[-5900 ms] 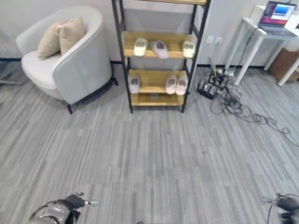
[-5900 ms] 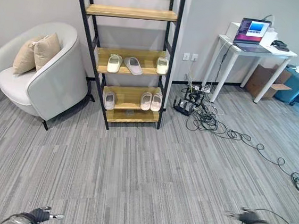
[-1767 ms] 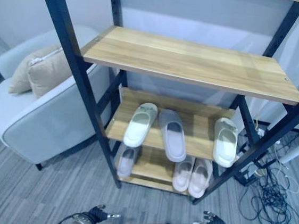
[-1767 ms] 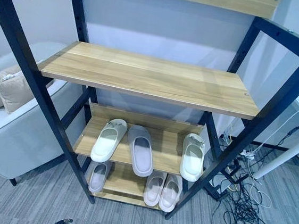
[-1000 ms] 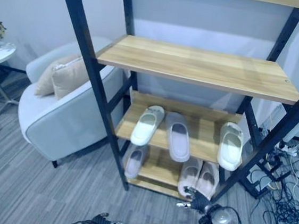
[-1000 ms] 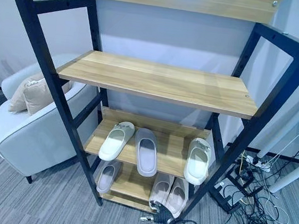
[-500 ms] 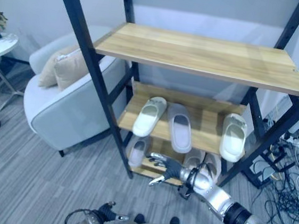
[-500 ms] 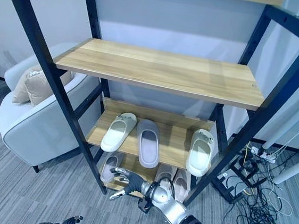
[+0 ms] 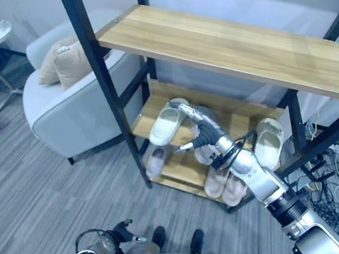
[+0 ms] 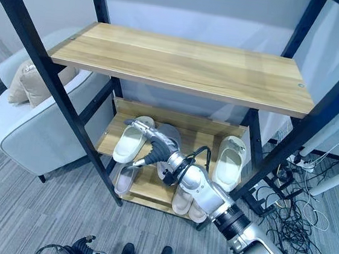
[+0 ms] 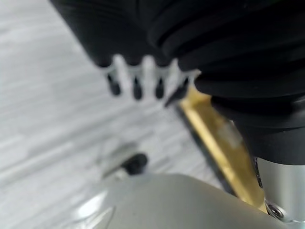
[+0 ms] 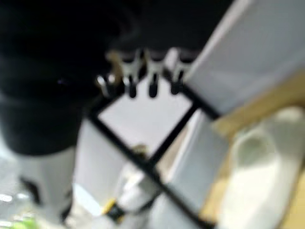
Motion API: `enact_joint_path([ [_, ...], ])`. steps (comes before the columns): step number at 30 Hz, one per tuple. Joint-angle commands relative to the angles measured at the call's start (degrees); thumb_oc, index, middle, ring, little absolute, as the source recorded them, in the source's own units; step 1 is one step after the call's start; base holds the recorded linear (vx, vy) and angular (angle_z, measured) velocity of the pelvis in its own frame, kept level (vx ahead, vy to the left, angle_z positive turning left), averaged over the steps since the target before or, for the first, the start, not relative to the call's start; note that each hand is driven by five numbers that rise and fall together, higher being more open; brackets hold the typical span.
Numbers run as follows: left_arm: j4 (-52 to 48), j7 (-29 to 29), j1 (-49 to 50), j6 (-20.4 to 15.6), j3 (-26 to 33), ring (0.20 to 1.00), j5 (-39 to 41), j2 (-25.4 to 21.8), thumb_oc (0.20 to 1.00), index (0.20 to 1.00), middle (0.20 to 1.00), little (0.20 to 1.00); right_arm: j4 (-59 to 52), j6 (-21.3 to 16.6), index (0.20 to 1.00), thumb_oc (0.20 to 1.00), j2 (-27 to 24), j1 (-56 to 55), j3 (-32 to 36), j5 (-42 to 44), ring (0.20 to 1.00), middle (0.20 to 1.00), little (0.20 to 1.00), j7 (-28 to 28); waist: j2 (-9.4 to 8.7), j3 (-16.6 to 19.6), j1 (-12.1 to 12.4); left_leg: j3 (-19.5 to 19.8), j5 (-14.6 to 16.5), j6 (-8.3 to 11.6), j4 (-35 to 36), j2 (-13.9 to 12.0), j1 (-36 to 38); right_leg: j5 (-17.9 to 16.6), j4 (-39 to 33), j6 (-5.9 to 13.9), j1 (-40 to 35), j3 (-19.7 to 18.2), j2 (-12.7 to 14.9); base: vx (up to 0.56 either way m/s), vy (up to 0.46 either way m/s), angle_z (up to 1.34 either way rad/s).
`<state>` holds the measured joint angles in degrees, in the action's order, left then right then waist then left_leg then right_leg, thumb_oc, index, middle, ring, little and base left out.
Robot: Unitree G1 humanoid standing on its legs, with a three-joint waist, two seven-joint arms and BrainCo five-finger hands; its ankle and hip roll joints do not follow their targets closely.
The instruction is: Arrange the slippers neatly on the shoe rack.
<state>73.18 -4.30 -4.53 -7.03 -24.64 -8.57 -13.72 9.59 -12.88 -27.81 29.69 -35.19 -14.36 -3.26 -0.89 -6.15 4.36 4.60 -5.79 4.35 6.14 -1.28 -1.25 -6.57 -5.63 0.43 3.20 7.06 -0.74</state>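
Left eye view: the right hand [image 9: 200, 132] reaches in from 4 o'clock to the middle board of the shoe rack [image 9: 96, 74]. Its fingers are spread and hold nothing. The hand hangs over the grey slipper [image 10: 170, 131], between the cream slipper [image 9: 166, 122] at its 9 o'clock and the other cream slipper [image 9: 268, 143] at its 3 o'clock. More slippers sit on the low board: one grey slipper [image 9: 155, 161] at 7 o'clock and a pink pair [image 9: 225, 185] at 5 o'clock. The left hand [image 9: 123, 232] stays low at 6 o'clock, fingers loose. An armchair [image 9: 68, 113] stands at 9 o'clock of the rack.
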Motion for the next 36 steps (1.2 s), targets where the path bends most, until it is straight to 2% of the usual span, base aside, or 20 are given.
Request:
enact_joint_path([
  [1, 0.25, -0.84, -3.57, -1.98, -3.72, 1.000, -2.38, 3.79, 1.000, 1.000, 1.000, 1.000, -1.12, -1.59, 1.000, 1.000, -3.52, 4.75, 4.79, -5.98, 1.000, 1.000, 1.000, -6.80, 0.26, -4.18, 1.35, 1.52, 3.47, -0.04, -1.14, -4.94, -1.37, 8.42, 0.68, 5.64, -5.35, -1.49, 5.30, 0.01, 0.016, 0.03],
  [12, 0.53, -1.09, -5.18, -2.73, -2.50, 1.000, -0.03, 2.35, 1.000, 1.000, 1.000, 1.000, 9.57, 1.04, 1.000, 1.000, -4.99, 5.65, 11.46, -5.29, 1.000, 1.000, 1.000, -13.31, -0.08, -7.15, 3.01, 3.36, 2.51, -0.62, -1.14, -3.68, -5.92, 7.41, 1.08, 6.11, -1.71, -0.57, 6.12, -0.02, 0.030, 0.04],
  [19, -0.04, -1.36, -6.01, -3.32, -4.15, 1.000, 0.50, 2.74, 1.000, 1.000, 1.000, 1.000, 15.59, 1.92, 1.000, 1.000, -4.77, 9.14, 11.81, -4.05, 1.000, 1.000, 1.000, -15.57, -0.04, -8.41, 4.28, 4.53, 1.93, -0.82, -1.35, -2.85, -8.88, 7.11, 1.53, 6.33, 0.52, 0.22, 6.80, -0.01, 0.045, 0.09],
  [24, -1.57, -2.09, -7.42, -4.27, -5.62, 1.000, 1.52, 1.41, 1.000, 1.000, 1.000, 1.000, 23.39, 3.25, 1.000, 1.000, -7.90, 16.31, 10.78, -3.82, 1.000, 1.000, 1.000, -19.13, 0.29, -10.11, 5.87, 5.97, 1.01, -0.84, -1.75, -1.61, -12.79, 6.71, 2.35, 6.68, 3.39, 1.23, 7.59, -0.03, 0.066, 0.12],
  [32, -1.36, -3.30, -8.51, -4.31, -4.23, 1.000, 3.87, 0.63, 1.000, 1.000, 1.000, 1.000, 28.94, 3.39, 1.000, 1.000, -8.31, 17.86, 10.67, 0.14, 1.000, 1.000, 1.000, -19.43, 0.80, -10.62, 6.71, 7.23, 0.32, -0.63, -1.56, -0.54, -15.03, 6.45, 2.47, 7.07, 4.65, 2.80, 8.32, 0.00, 0.032, 0.13],
  [33, -1.11, -3.49, -8.57, -4.33, -4.25, 1.000, 3.99, 0.84, 1.000, 1.000, 1.000, 1.000, 30.16, 3.07, 0.200, 0.200, -7.95, 17.70, 10.53, 1.58, 0.200, 0.200, 0.200, -18.94, 0.95, -10.70, 7.07, 7.57, 0.22, -0.58, -1.52, -0.26, -15.41, 6.37, 2.40, 7.22, 4.76, 3.32, 8.59, 0.01, 0.030, 0.14],
  [36, -1.13, -3.41, -8.59, -4.24, -4.32, 1.000, 4.00, 1.13, 1.000, 1.000, 1.000, 1.000, 29.25, 3.21, 0.200, 0.200, -8.01, 17.04, 10.41, 1.33, 0.200, 0.200, 0.200, -18.71, 1.08, -10.83, 7.14, 7.84, 0.18, -0.57, -1.53, -0.02, -15.69, 6.41, 2.39, 7.30, 4.79, 3.70, 8.71, 0.01, 0.024, 0.09],
])
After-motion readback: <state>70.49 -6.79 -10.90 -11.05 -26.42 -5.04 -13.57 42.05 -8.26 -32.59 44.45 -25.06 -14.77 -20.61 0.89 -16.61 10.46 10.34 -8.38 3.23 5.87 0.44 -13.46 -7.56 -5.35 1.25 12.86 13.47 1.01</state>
